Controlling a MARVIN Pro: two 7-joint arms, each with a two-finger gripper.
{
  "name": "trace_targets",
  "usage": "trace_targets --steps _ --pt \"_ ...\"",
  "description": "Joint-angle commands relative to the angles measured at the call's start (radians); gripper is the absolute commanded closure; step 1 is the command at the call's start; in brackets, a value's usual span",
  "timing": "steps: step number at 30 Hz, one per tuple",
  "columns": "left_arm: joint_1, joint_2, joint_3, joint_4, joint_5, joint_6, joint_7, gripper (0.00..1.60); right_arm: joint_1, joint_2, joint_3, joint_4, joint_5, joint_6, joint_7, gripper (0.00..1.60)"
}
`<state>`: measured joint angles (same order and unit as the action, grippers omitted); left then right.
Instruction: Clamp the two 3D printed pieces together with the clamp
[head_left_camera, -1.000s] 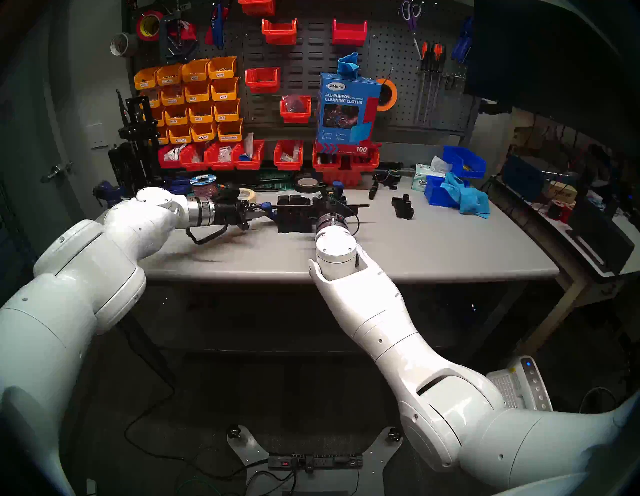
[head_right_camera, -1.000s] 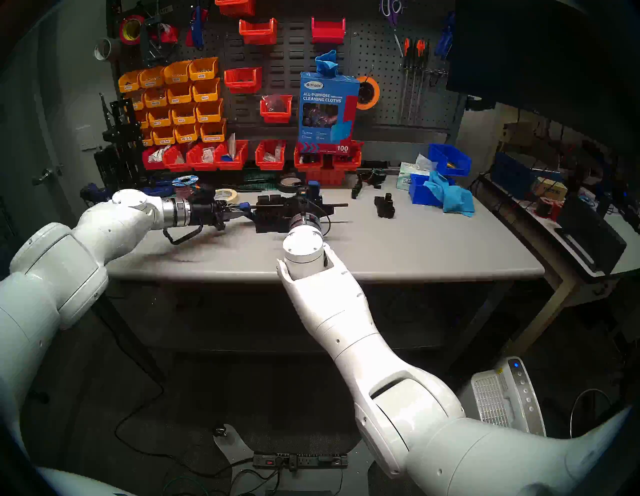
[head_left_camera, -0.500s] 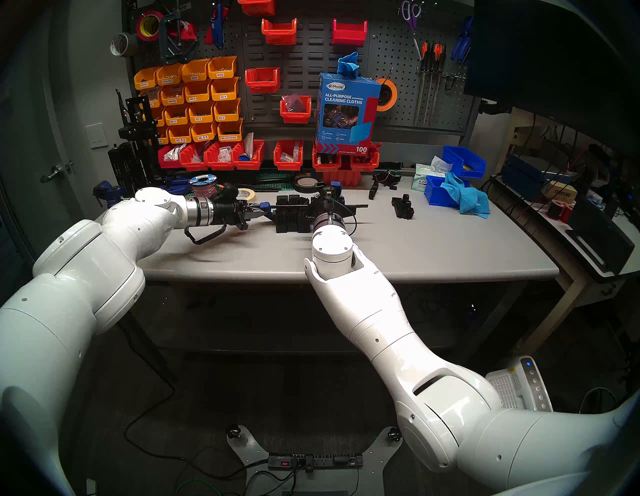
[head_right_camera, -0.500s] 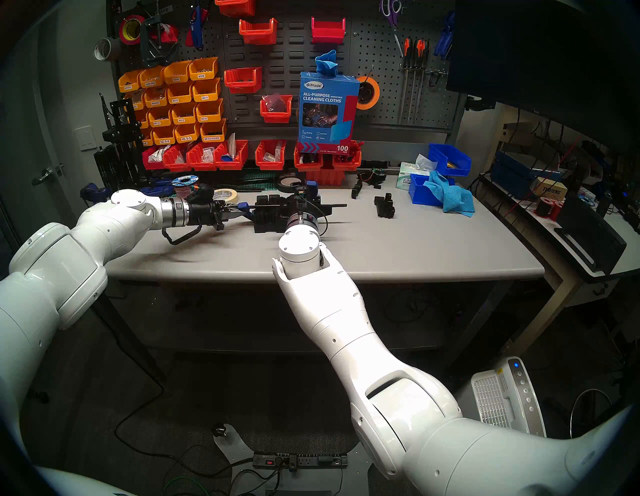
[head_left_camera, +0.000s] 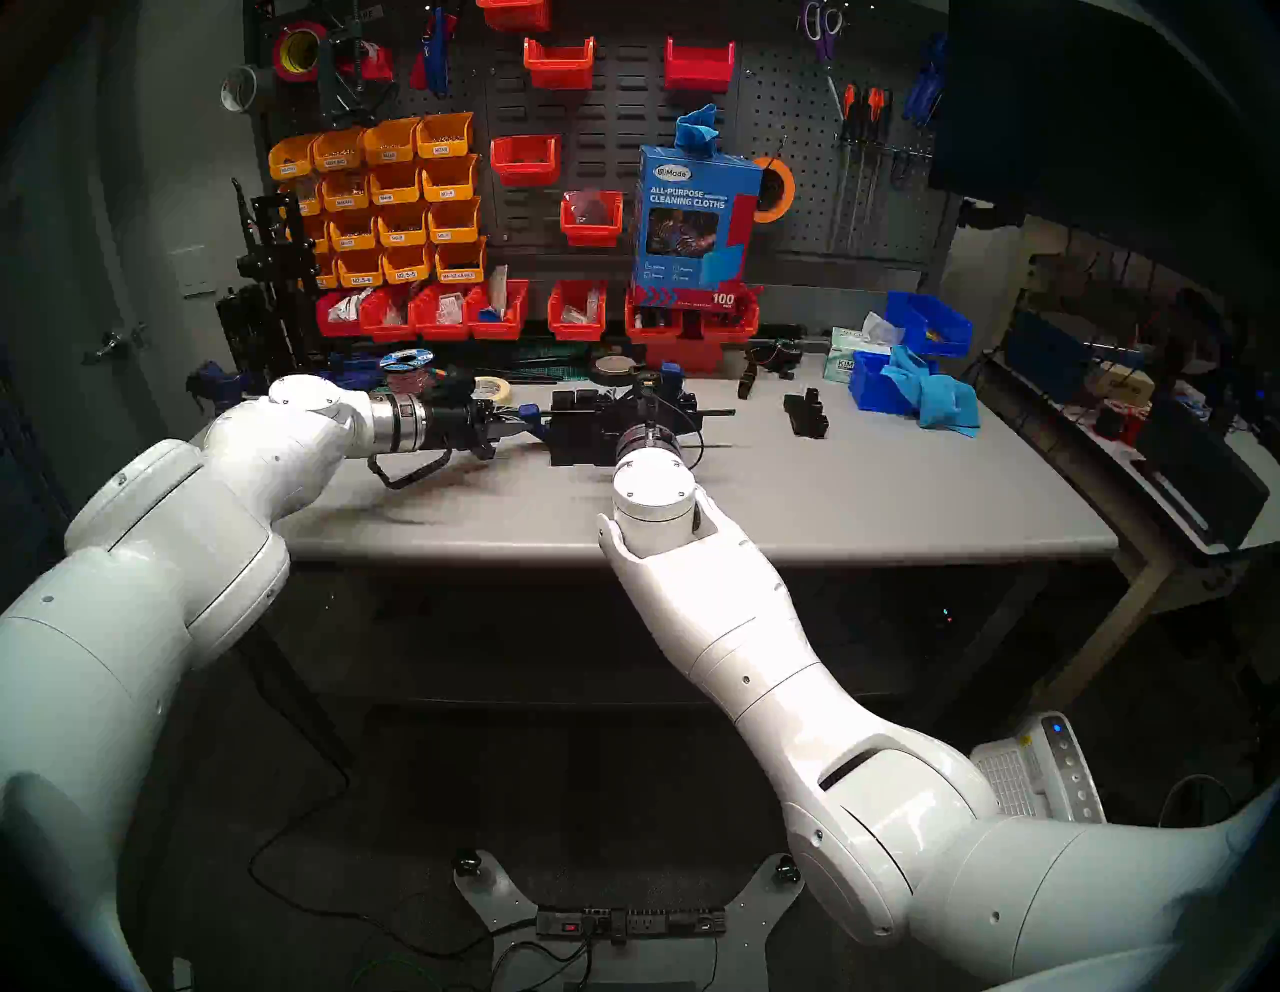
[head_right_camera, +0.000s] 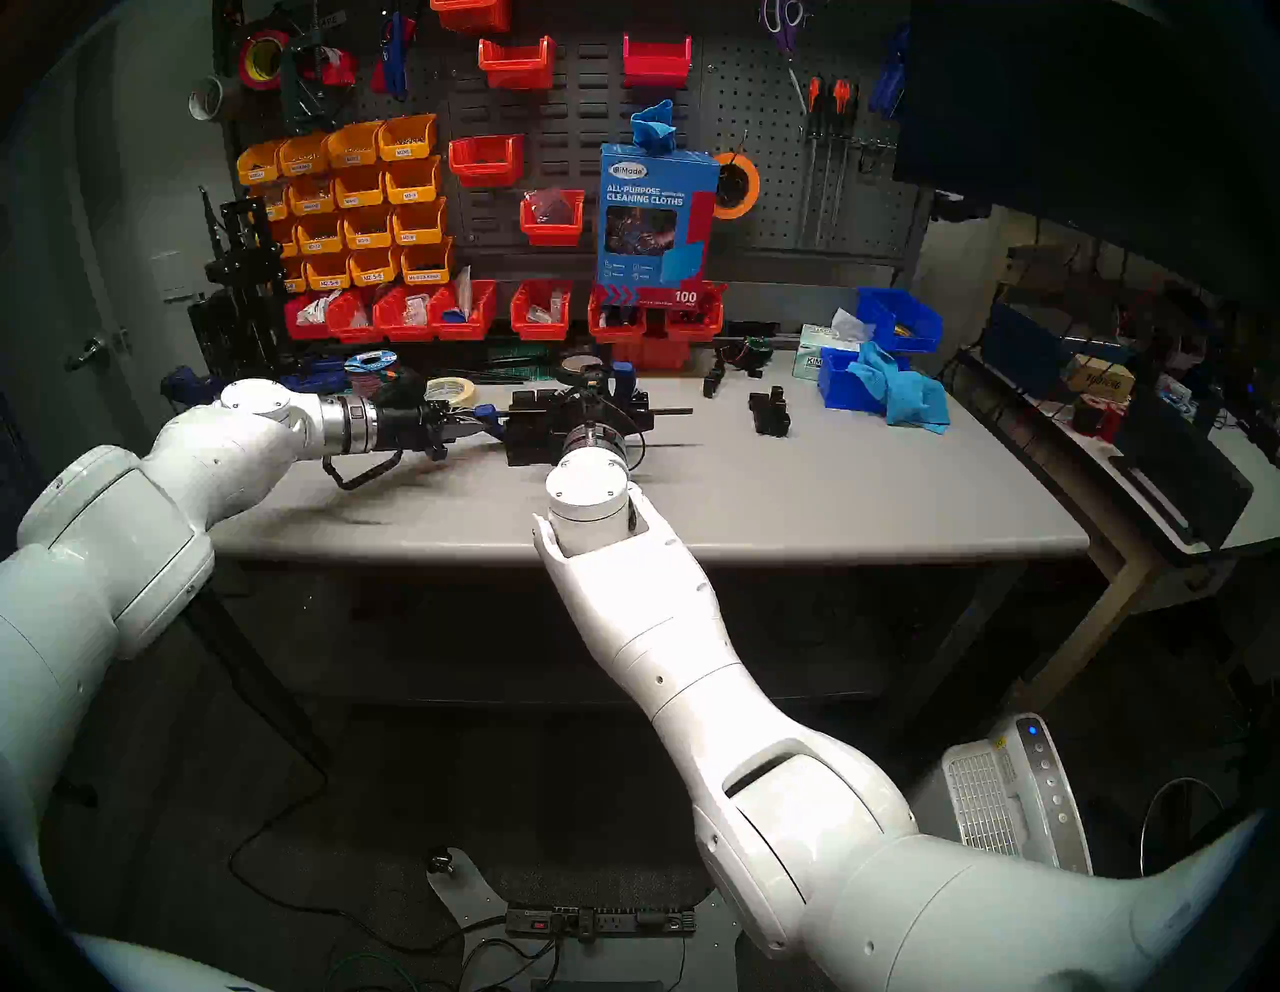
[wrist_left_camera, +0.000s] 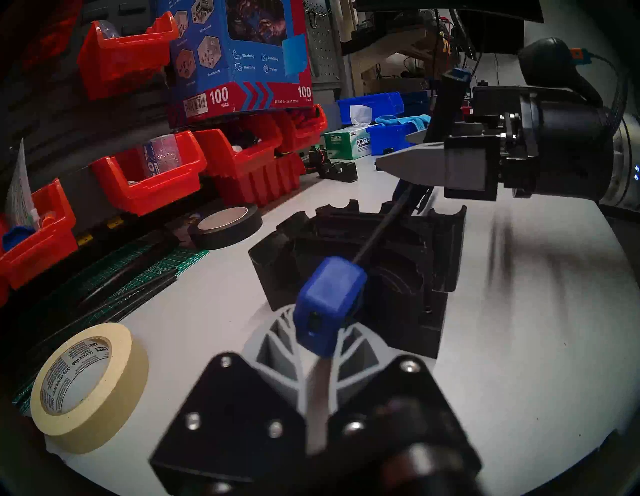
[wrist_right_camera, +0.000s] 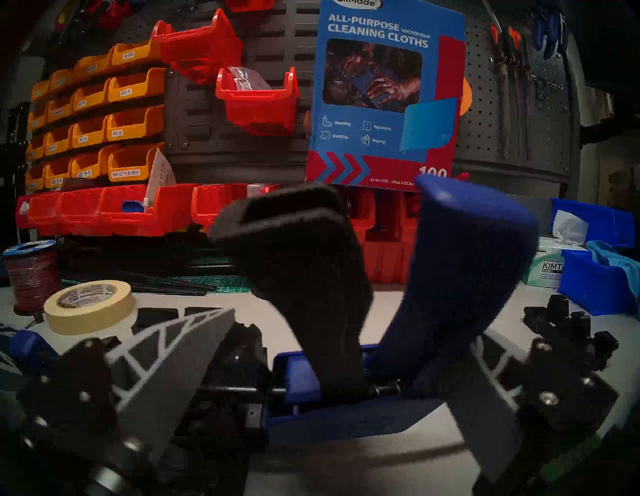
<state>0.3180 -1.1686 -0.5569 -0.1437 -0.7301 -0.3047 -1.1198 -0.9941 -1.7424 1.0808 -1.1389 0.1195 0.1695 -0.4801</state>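
The clamp lies across the table, its thin black bar (head_left_camera: 717, 413) running left to right over the two 3D printed pieces (head_left_camera: 580, 428), black blocks standing side by side (wrist_left_camera: 349, 249). My left gripper (wrist_left_camera: 322, 332) is shut on the clamp's blue end jaw (wrist_left_camera: 329, 304), just left of the pieces. My right gripper (wrist_right_camera: 353, 325) reaches in from the front. Its grey fingers (wrist_right_camera: 173, 363) sit on either side of the upright black trigger (wrist_right_camera: 304, 263) and blue handle (wrist_right_camera: 467, 259). In the head views my right wrist hides the moving jaw.
A third black printed part (head_left_camera: 805, 415) stands on the grey table (head_left_camera: 866, 499) to the right. Masking tape (wrist_left_camera: 86, 384) and black tape (wrist_left_camera: 228, 225) lie behind the clamp. Red bins (head_left_camera: 499, 312), a cloth box (head_left_camera: 692, 222) and blue bins with a cloth (head_left_camera: 928, 388) line the back.
My right arm has shifted a little to the left and its fingers have eased slightly around the trigger handle. The left arm holds still.
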Motion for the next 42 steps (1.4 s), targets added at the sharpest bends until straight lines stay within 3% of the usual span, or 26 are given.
trace_targets --steps 1,42 --pt "-0.010 -0.031 0.001 -0.015 0.000 0.003 -0.004 1.60 0.007 -0.046 -0.032 -0.005 0.006 0.002 0.016 0.00" --pt "-0.009 -0.029 -0.004 -0.014 0.000 0.016 -0.006 1.60 0.071 -0.038 -0.002 -0.028 0.068 0.026 -0.031 0.00"
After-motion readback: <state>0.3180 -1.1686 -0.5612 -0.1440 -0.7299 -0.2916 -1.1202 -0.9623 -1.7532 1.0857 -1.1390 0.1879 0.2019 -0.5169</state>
